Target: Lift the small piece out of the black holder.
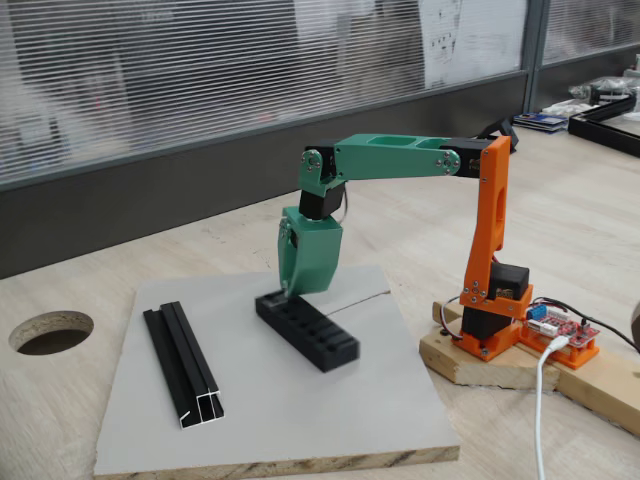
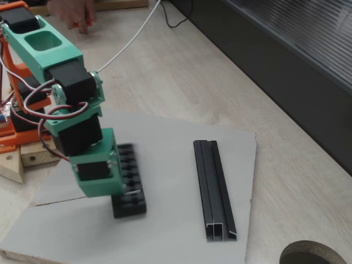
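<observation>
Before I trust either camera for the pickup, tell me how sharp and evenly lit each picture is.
In the fixed view from the side, light is soft and even, shadows faint; the black holder is blurred by motion, the gripper slightly soft, the blinds behind blurred. In the fixed view from above, the gripper and the holder are slightly soft, the metal rail crisper; no glare. The small piece cannot be made out.
</observation>
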`<state>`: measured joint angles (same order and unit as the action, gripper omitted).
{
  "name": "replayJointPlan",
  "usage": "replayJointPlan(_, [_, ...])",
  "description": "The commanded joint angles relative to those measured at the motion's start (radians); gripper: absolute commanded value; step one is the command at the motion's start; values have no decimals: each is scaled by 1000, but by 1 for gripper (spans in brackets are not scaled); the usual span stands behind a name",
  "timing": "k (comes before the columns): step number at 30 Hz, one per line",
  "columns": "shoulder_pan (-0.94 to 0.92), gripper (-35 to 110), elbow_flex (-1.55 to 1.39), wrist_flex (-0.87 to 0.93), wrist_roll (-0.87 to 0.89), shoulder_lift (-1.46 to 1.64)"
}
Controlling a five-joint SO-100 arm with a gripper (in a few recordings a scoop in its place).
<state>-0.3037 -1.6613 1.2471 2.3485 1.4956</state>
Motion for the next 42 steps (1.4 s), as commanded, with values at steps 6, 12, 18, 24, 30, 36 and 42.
replayJointPlan(6, [-21, 1, 3, 8, -5, 20])
replayJointPlan(12, [-20, 1, 17, 8, -5, 31])
replayJointPlan(18, [-20, 1, 20, 8, 5, 46])
replayJointPlan(24, [-20, 1, 18, 8, 5, 156])
replayJointPlan(30, [-20, 1, 18, 8, 6, 204])
replayJointPlan(36, [-18, 1, 17, 9, 6, 252])
replayJointPlan(42, [-18, 1, 18, 9, 6, 385])
